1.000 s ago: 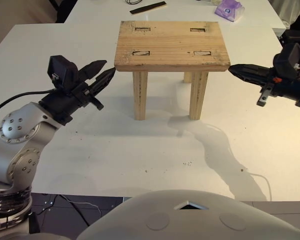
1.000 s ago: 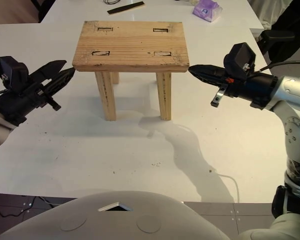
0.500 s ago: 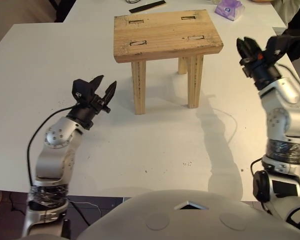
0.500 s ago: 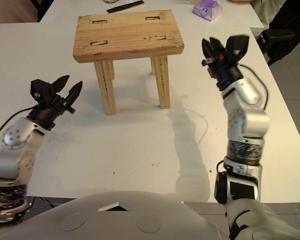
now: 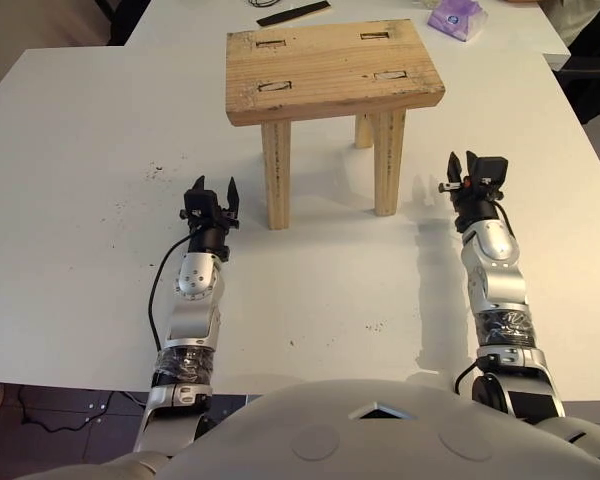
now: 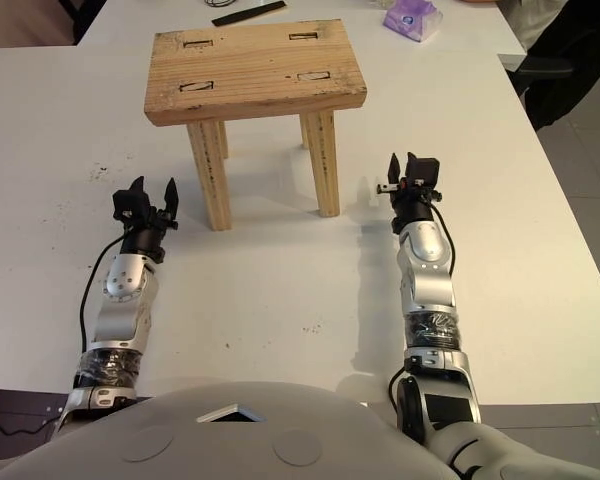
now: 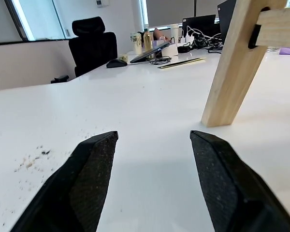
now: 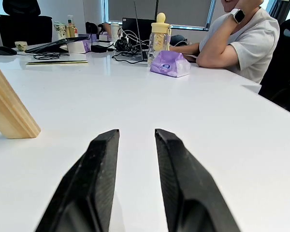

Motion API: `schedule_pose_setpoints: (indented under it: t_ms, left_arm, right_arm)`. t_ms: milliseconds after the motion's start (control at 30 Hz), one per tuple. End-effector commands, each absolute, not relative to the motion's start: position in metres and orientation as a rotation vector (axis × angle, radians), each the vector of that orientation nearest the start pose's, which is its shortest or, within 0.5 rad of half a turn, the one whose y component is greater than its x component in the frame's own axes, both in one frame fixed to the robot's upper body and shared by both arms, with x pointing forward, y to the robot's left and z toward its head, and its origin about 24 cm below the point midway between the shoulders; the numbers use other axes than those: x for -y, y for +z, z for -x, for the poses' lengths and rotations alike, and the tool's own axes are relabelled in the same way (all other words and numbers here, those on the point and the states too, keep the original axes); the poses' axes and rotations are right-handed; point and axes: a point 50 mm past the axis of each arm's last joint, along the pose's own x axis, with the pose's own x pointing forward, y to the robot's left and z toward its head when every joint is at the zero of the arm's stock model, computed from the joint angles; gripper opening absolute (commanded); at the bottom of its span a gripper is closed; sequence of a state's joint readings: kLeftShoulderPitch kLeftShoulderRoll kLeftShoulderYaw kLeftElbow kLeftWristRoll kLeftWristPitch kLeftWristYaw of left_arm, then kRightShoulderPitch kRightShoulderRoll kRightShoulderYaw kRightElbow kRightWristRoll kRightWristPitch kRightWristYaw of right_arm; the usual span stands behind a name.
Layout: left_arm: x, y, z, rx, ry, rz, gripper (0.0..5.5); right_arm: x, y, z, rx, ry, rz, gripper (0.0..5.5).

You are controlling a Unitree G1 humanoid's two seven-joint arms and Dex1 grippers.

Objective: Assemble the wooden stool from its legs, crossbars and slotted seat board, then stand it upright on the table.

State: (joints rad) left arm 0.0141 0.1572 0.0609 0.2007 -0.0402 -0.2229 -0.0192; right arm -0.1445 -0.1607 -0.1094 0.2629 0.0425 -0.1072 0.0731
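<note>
Left gripper (image 5: 215, 185) and right gripper (image 5: 459, 160) dropped away from stool (image 5: 332, 62).

No writing, label or number is legible anywhere.

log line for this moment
stool assembled, upright on table | left gripper open, empty | right gripper open, empty

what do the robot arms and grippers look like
Both arms are silver jointed segments with black wrapped bands. The left gripper and right gripper are black with two tapered fingers; the right has a red mark. A black cable follows the left arm.
</note>
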Motion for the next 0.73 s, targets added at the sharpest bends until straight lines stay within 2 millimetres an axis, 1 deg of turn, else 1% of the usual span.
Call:
schedule_pose_setpoints:
  t_ms: [33, 167, 233, 300, 467, 567, 633, 733]
  left_arm:
    - [-0.213, 0.012, -0.25, -0.015, 0.075, -0.153, 2.79]
    - [-0.231, 0.006, -0.257, -0.055, 0.098, -0.144, 2.79]
    - [-0.238, 0.007, -0.261, -0.058, 0.118, -0.127, 2.79]
    - [-0.241, 0.006, -0.264, -0.056, 0.143, -0.116, 2.79]
    - [-0.241, -0.002, -0.262, -0.053, 0.185, -0.076, 2.79]
    - [-0.235, -0.006, -0.265, -0.057, 0.184, -0.074, 2.79]
    - [-0.23, -0.005, -0.267, -0.047, 0.169, -0.074, 2.79]
    - [-0.228, -0.012, -0.26, -0.065, 0.176, -0.081, 2.79]
  right_arm:
    - [0.191, 0.019, -0.27, -0.029, -0.039, 0.121, 1.36]
    - [0.183, 0.004, -0.262, -0.053, -0.091, 0.13, 1.36]
    - [0.179, -0.001, -0.263, -0.062, -0.109, 0.131, 1.36]
    - [0.178, -0.004, -0.266, -0.069, -0.116, 0.14, 1.36]
    - [0.181, -0.007, -0.277, -0.082, -0.13, 0.146, 1.36]
    - [0.19, -0.017, -0.274, -0.118, -0.172, 0.141, 1.36]
    - [0.191, -0.02, -0.273, -0.132, -0.189, 0.119, 1.36]
    - [0.19, -0.02, -0.276, -0.133, -0.181, 0.118, 1.36]
